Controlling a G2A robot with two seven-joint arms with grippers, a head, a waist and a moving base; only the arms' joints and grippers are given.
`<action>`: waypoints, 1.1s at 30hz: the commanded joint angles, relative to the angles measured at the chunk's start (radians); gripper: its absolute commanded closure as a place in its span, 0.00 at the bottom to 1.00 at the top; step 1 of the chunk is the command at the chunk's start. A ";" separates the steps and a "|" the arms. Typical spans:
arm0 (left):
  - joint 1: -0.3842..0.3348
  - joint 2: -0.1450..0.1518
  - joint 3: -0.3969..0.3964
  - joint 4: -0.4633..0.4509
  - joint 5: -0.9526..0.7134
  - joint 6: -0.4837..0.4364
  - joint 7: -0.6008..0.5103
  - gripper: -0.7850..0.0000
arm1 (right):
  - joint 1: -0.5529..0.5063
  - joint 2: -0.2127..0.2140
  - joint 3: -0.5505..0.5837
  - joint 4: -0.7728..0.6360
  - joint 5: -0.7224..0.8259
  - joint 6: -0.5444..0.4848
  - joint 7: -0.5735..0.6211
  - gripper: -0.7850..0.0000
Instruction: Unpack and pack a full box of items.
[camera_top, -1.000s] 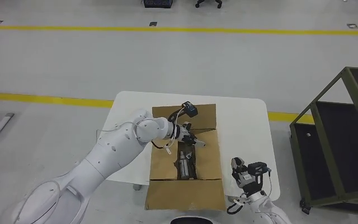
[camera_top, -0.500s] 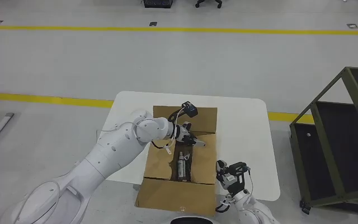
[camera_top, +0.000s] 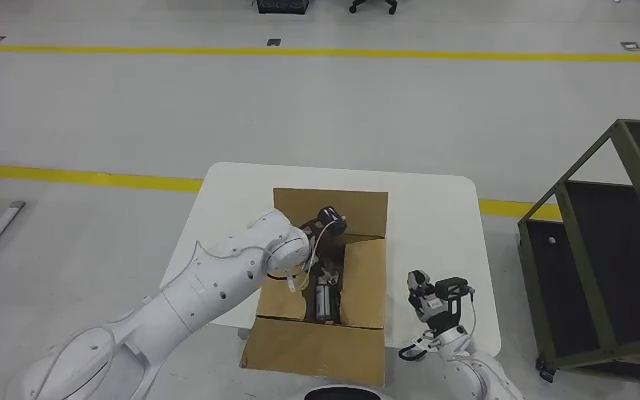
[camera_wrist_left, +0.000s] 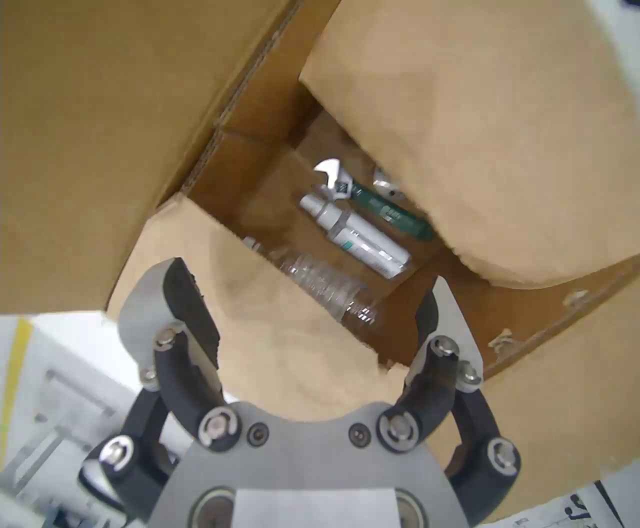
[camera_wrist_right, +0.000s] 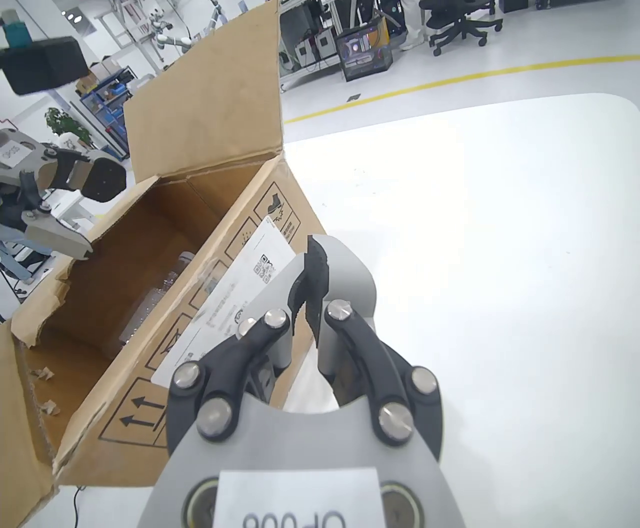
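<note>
Three items show clearly on the floor of the open cardboard box (camera_top: 350, 208): an adjustable wrench (camera_wrist_left: 370, 197) with a green handle, a white tube-shaped bottle (camera_wrist_left: 357, 237) with a grey collar just beside it, and a clear plastic bottle (camera_wrist_left: 325, 290) lying nearer the box wall. A small silvery piece sits by the wrench, too hidden to name. One side flap (camera_wrist_left: 475, 150) leans in over the opening and covers the end of the wrench handle. The far flap stands upright and the near flap is folded outward toward the robot.

The box stands on the white table (camera_top: 440, 220), about midway across it and toward its near side. A white shipping label (camera_wrist_right: 235, 295) is stuck on the box's right outer wall, above printed handling arrows.

The left gripper (camera_wrist_left: 307, 295) hangs over the box opening, pointing down at the items, its fingers spread wide apart and holding nothing. The right gripper (camera_wrist_right: 312, 280) is low over the table just beside the labelled wall, its fingers pressed together with nothing between them; whether it touches the cardboard cannot be told.

Beyond the table, yellow floor lines (camera_top: 100, 180) cross the grey floor, and a green metal cart (camera_top: 590, 250) stands well apart to the right.
</note>
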 joint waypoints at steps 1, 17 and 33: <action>-0.001 -0.003 0.007 -0.015 0.024 0.028 -0.018 0.00 | 0.003 0.000 0.002 0.004 0.005 -0.002 -0.001 1.00; 0.008 -0.003 0.018 -0.020 0.074 0.025 -0.015 0.00 | 0.015 0.002 -0.009 0.014 -0.008 -0.034 0.021 1.00; 0.024 -0.104 0.074 -0.006 0.220 0.154 -0.168 0.00 | 0.017 0.005 0.019 0.004 0.003 0.008 0.018 1.00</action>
